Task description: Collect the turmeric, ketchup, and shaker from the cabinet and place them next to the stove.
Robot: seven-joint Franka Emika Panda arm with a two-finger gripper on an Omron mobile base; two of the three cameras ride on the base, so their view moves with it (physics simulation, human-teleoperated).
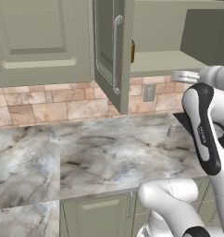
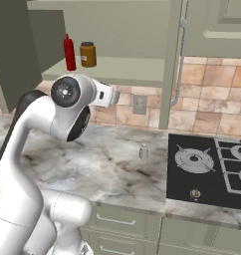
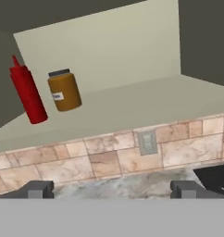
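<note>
Turmeric point(image 2: 88, 54) stands upright on the bottom board of the open cabinet point(image 2: 142, 69), near its left end and toward the front edge, with the ketchup point(image 2: 69, 53) just beside it on the left, also upright; the two look apart. From the hand view both sit at the left end of that board, ketchup point(image 3: 28, 92) leaning slightly in the picture, turmeric point(image 3: 64, 90) to its right. Shaker point(image 2: 144, 151) stands on the marble counter point(image 2: 107, 164), close to the left edge of the stove point(image 2: 207, 169) and not touching it. The cabinet door point(image 1: 111, 51) hangs open. The gripper point(image 3: 112, 190) hovers in front of the cabinet a little above the level of its bottom board, jaws spread wide and holding nothing. An outlet point(image 3: 146, 141) sits in the tiled wall beneath the cabinet.
</note>
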